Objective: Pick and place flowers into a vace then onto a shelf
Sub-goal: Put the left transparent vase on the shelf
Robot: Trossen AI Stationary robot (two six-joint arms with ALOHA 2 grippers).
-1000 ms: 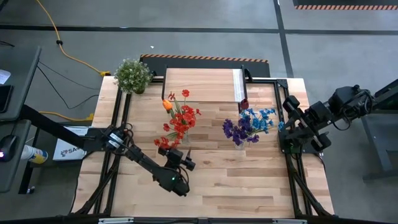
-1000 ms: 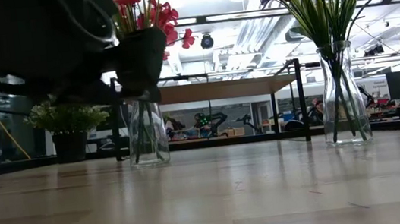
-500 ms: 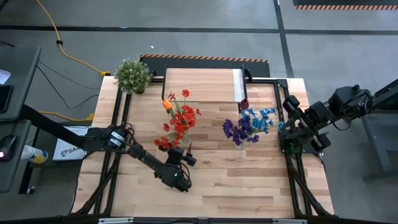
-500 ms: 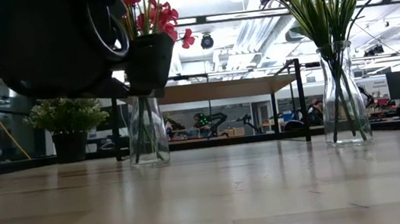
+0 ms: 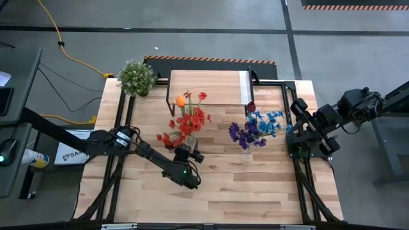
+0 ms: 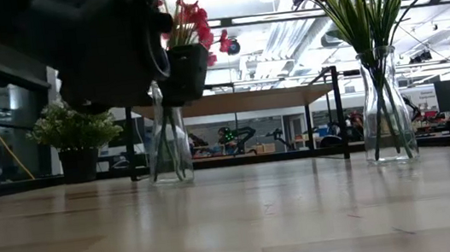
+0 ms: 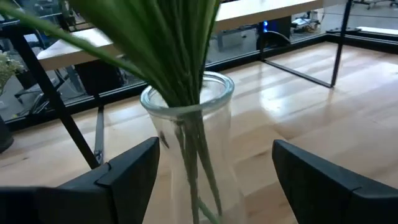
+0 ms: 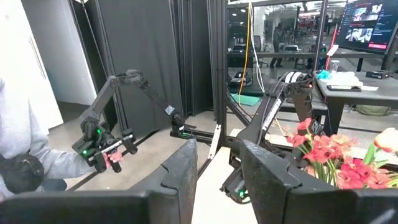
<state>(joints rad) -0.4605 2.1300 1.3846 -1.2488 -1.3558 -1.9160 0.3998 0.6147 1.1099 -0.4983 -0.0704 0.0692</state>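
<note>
Red flowers and an orange tulip (image 5: 188, 120) stand in a clear glass vase (image 7: 193, 143) at mid-table, its base on the wood. My left gripper (image 5: 190, 153) is open and level, coming from the near side, with one finger on either side of the vase's neck. Purple and blue flowers (image 5: 255, 126) fill a second vase (image 6: 386, 106) to the right. The shelf (image 5: 208, 86) stands at the far edge. My right gripper (image 8: 217, 168) waits raised at the table's right edge (image 5: 300, 137), open and holding nothing. My left gripper touches the red-flower vase with the inner side of one finger (image 7: 134, 171), which lies against the glass just below the rim (image 7: 155, 140). The other finger (image 7: 317, 180) stands apart from the glass. The fingers come level from the table's near side. The vase stands on the table.
A bushy potted plant (image 5: 136, 76) sits at the far left corner. Black frame rails (image 5: 124, 121) run along the table's left and right sides. A dark red rosebud (image 5: 250, 106) shows by the shelf's white strip. A person (image 8: 18, 155) sits beyond the table.
My left gripper has swung toward the table's far edge and the red-flower vase, staying open, so its fingers now stand around the neck. The bouquet has swung toward the far right, the tulip most, and the vase has shifted slightly the same way.
</note>
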